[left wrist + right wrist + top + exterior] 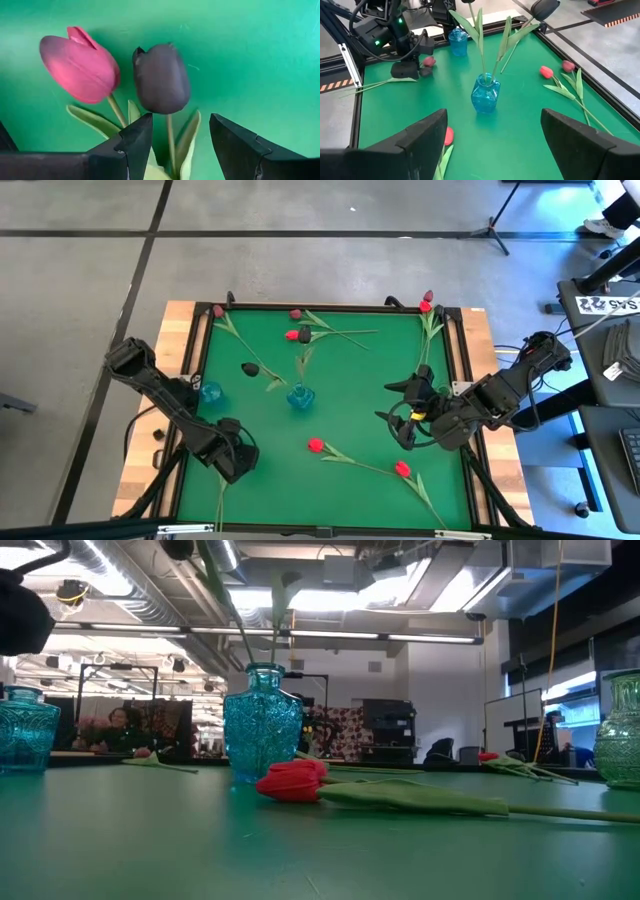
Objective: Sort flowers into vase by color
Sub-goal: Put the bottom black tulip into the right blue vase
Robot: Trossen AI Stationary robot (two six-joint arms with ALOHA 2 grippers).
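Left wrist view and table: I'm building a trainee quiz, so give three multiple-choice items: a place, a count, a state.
1. Where does the vase holding stems stand? A on the wood edge; B near the mat's middle; C in a far corner.
2. How many tulip heads lie before the left pincer? A one; B two; C four.
3. The right pincer is: A open, empty; B shut on a stem; C shut on a vase.
B: the vase stands mid-mat. B: a pink-red head and a near-black head show there. A: its fingers stand apart, holding nothing.
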